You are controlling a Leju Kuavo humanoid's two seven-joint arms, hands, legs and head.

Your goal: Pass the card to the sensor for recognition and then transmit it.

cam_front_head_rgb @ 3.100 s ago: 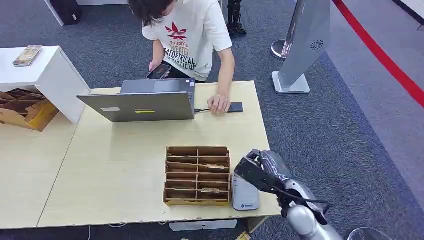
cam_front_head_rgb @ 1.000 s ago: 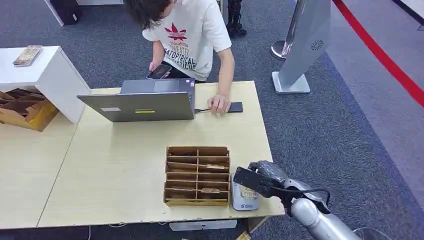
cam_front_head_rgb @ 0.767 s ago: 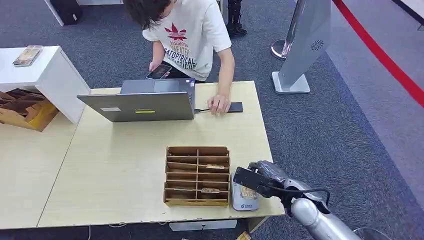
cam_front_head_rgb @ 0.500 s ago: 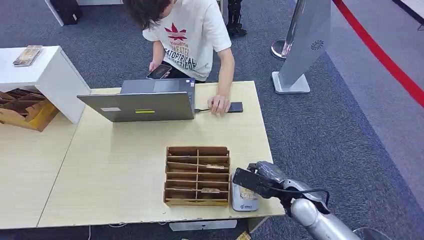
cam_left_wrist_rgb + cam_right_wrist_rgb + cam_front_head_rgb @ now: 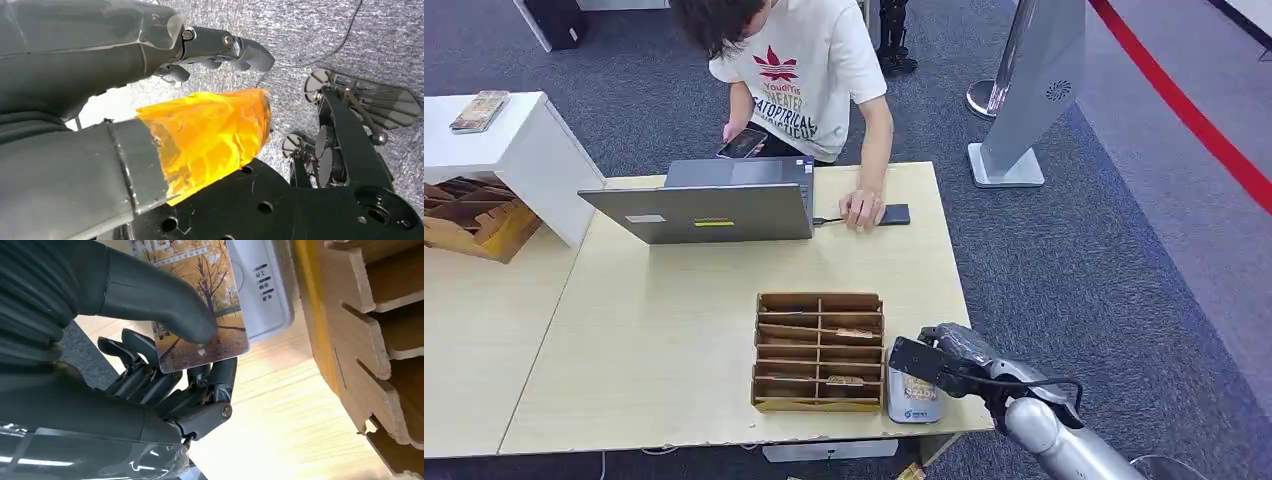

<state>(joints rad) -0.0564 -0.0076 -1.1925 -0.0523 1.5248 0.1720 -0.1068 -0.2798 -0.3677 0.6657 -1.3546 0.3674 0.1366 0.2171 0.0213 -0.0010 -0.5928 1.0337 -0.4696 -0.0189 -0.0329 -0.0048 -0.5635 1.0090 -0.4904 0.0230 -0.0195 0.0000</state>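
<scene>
Wood table [image 5: 674, 330] front-right edge, right hand [image 5: 944, 362] pinching card [image 5: 200, 300] over sensor [image 5: 913, 400], beside organizer [image 5: 819, 350].

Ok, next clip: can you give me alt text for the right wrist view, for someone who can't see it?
The robot's right hand pinches a card printed with autumn trees between its thumb and darker fingers, holding it over the white sensor. The sensor sits on a pale wooden table, beside a slotted cardboard organizer.
</scene>
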